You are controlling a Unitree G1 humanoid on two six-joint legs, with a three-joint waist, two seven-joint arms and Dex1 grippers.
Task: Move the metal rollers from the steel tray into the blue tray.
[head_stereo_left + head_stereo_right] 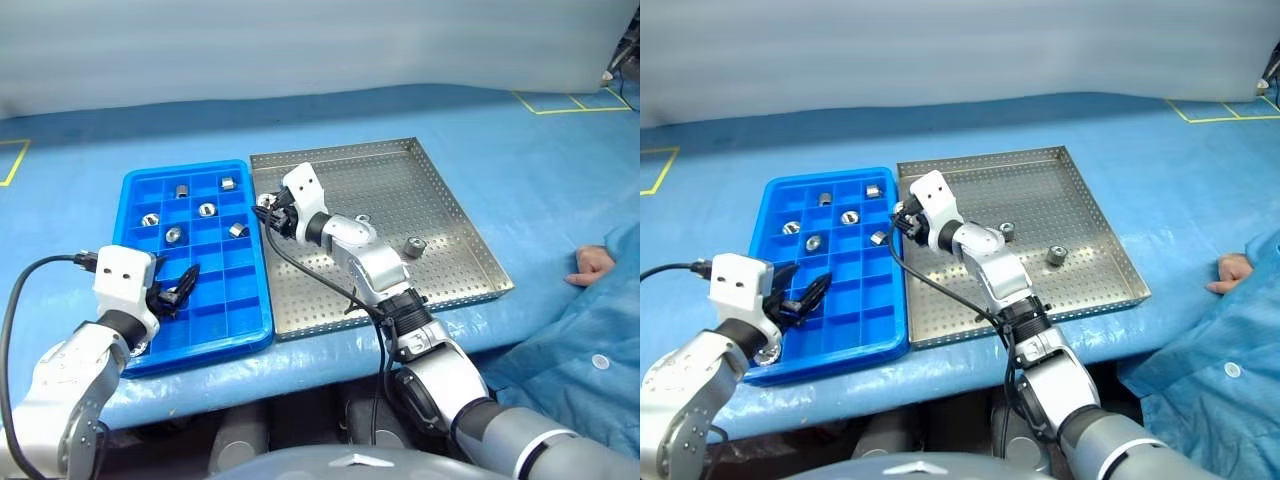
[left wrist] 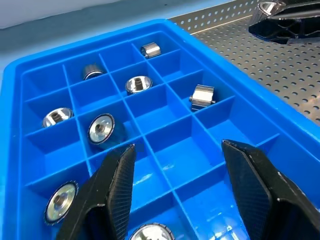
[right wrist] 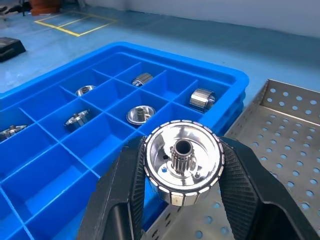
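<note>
1. Rollers sit in several compartments of the blue tray [image 1: 135, 215], most of them in its far half and a few at its near left end.
2. One held roller [image 3: 182, 161] is clamped between the two black fingers of the right gripper [image 3: 182, 200], at the steel tray's left rim, just beside the blue tray's far right corner.
3. That roller faces the wrist camera end-on, showing a toothed stub in its centre.
4. Two loose rollers lie on the perforated floor of the steel tray [image 1: 455, 215]: a middle roller [image 1: 1007, 231] just right of the right arm, and an outer roller [image 1: 414, 246] further toward the tray's right rim.
5. The left gripper [image 2: 177, 192] hangs over the near left part of the blue tray, fingers spread apart with nothing between them.
6. The blue tray lies against the steel tray's left side on the blue-covered counter [image 1: 480, 130].
7. A person's hand [image 1: 592, 265] rests on the counter, right of the steel tray.
</note>
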